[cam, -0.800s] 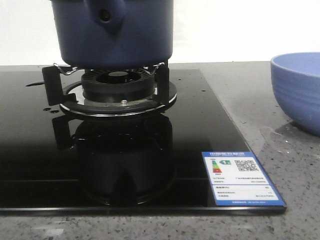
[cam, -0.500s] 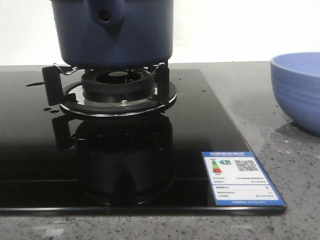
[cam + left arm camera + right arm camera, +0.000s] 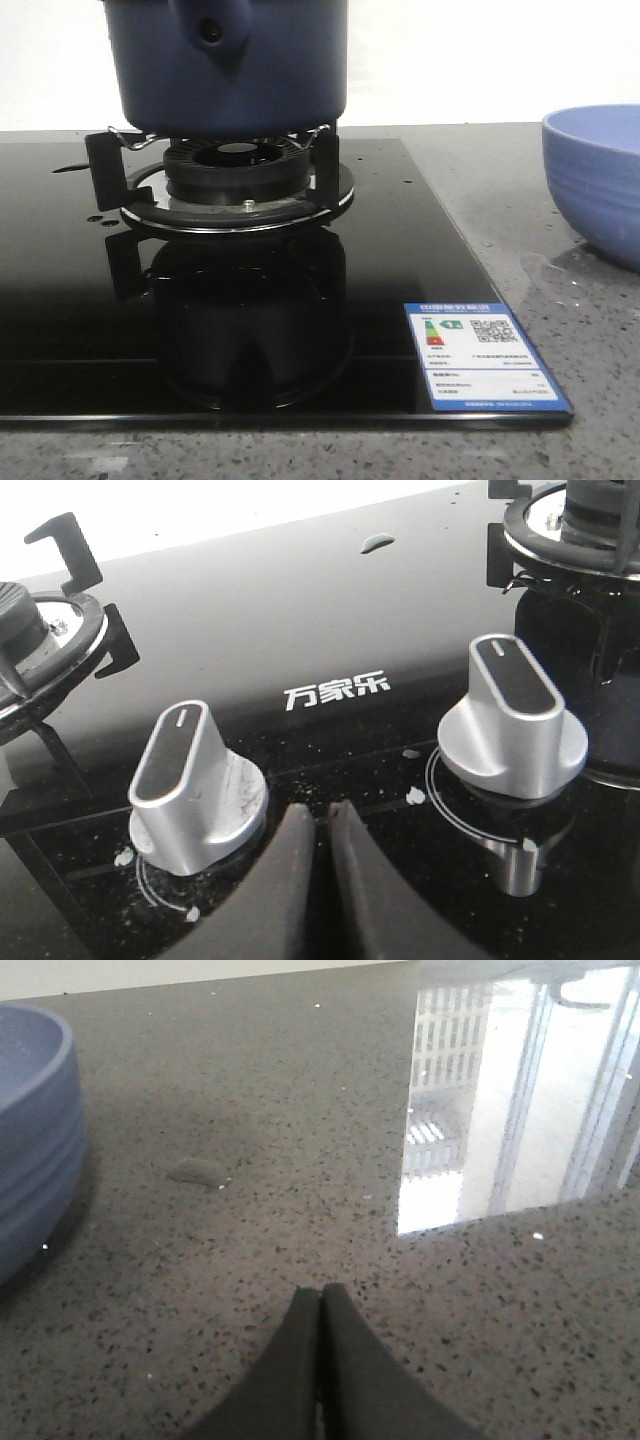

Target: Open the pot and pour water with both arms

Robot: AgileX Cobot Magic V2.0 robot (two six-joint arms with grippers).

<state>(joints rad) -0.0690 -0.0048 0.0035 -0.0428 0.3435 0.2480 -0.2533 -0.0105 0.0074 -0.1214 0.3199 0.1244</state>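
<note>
Black fingertips on my left gripper are slightly apart with nothing between them, low over the glossy black hob, in the gap between the two silver knobs. My right gripper has its tips together and holding nothing, sitting low above the speckled grey counter with the ribbed light-blue bowl off to one side of it.

Neither wrist view shows the pot. In the front view the dark navy pot sits upright on the burner stand, its stub handle with the round hole facing toward me. Its top is cut off by the frame, so I can't tell whether a lid is on or what is inside.

The left wrist view shows a burner ring beyond the knobs. If that is the pot's burner, the pot lies forward of and above the left jaws, so I judge the left arm nearer. The right arm is parked on the bowl's side of the counter.

Bowl stands on the counter, well apart from the hob's right edge. Only part of its inner wall is visible in either view, so contents unknown.

Both grippers need to open and rise before any grasp. Task looks barely begun.
</note>
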